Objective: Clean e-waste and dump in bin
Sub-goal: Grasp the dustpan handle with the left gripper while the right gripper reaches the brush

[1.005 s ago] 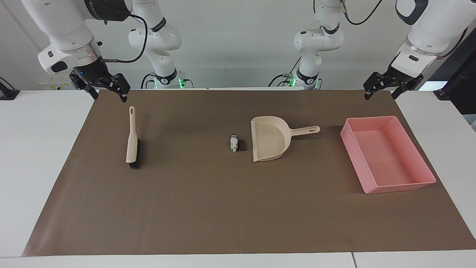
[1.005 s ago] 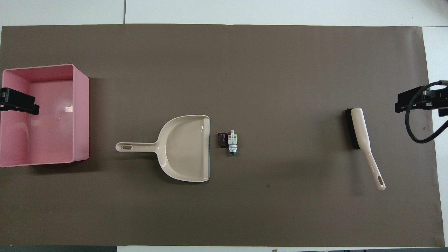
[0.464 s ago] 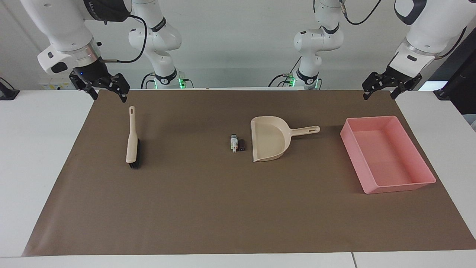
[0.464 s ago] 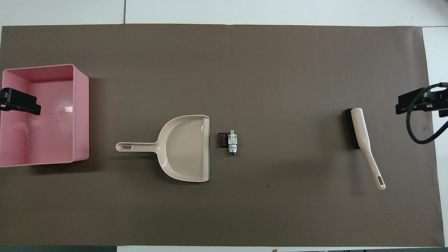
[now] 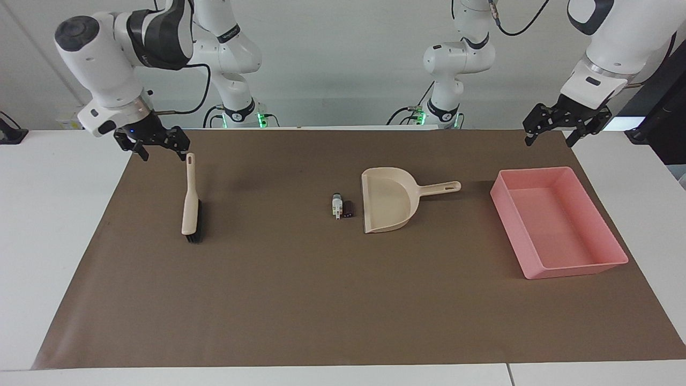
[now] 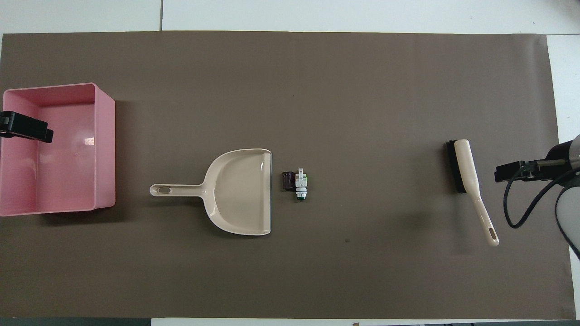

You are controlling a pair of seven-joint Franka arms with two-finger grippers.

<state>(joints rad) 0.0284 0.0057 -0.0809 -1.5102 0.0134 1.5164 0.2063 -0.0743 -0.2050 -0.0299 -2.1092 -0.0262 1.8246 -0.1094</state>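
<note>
The e-waste lies mid-mat: a whitish-grey bit with green (image 5: 336,206) and a small black block (image 5: 348,208), side by side at the mouth of the beige dustpan (image 5: 388,206). They also show in the overhead view, the whitish-grey bit (image 6: 301,183) and the black block (image 6: 287,179). The pink bin (image 5: 506,225) stands at the left arm's end, with nothing in it. My right gripper (image 5: 163,154) is open, raised near the bristle end of the brush (image 5: 190,201). My left gripper (image 5: 548,138) is open, in the air over the middle of the bin.
The dustpan (image 6: 240,192) has its handle pointing toward the bin (image 6: 105,149). The brush (image 6: 466,174) lies at the right arm's end, bristles down. A brown mat (image 5: 321,300) covers the white table.
My right gripper has come down and moved toward the brush. My left gripper has barely shifted. The e-waste, dustpan, brush and bin have not moved.
</note>
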